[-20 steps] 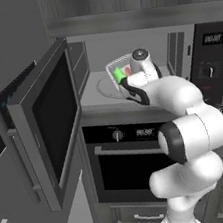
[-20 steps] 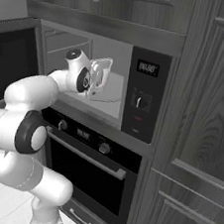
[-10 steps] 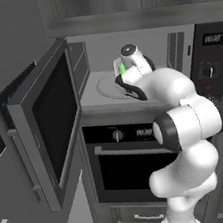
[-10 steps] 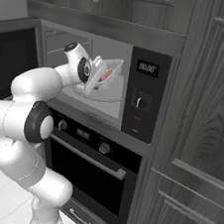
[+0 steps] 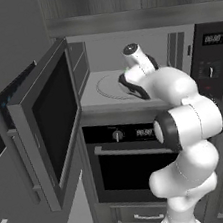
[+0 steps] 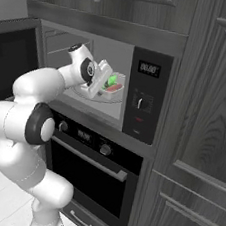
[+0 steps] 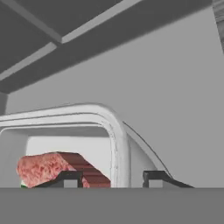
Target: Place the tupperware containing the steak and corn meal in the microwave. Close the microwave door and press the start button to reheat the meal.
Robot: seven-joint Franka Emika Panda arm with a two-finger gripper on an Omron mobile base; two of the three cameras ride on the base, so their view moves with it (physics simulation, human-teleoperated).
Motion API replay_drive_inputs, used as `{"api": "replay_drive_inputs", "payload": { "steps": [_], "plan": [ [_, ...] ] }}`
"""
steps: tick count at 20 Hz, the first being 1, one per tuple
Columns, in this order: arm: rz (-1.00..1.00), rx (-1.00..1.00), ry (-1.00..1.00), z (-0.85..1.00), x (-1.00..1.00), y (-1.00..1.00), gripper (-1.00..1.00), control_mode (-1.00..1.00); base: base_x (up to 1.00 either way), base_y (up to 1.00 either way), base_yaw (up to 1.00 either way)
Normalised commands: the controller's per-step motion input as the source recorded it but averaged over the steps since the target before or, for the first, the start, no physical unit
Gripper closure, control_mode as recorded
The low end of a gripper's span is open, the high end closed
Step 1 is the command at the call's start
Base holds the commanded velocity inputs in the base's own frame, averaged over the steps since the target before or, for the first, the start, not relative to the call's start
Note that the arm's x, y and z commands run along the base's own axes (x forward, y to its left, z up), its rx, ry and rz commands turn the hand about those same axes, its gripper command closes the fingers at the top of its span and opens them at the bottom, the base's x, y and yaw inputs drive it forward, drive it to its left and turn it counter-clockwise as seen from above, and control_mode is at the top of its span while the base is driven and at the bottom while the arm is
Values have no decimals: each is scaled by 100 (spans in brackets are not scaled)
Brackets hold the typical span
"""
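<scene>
Inside microwave (image 6: 124, 61): claw (image 7: 113, 177), parted astride tupperware (image 6: 112, 86) rim at 6 o'clock; risks dragging tub off turntable (image 5: 110, 86) if snagged on withdrawal.

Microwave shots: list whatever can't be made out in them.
- Tupperware: in the right base view the gripper covers its near side; in the left base view the arm hides it.
- Meal: the hand view's bottom edge cuts it off.
- Grip: jaws straddle the tub's rim, but contact is unclear.
- Display: digits too small.
- Door: handle seen edge-on in the left base view.
</scene>
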Motion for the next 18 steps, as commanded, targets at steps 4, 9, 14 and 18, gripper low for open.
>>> {"api": "replay_drive_inputs", "payload": {
  "steps": [4,9,14,18],
  "plan": [
    [-2,0,-16,2,-61,1,-100,-100,0,0,0],
    [0,-6,-29,24,-92,23,-100,-100,0,0,0],
    [5,-13,-20,39,-100,45,-100,-100,0,0,0],
    [13,-14,-19,59,-100,39,-100,-100,0,0,0]
  ]
}}
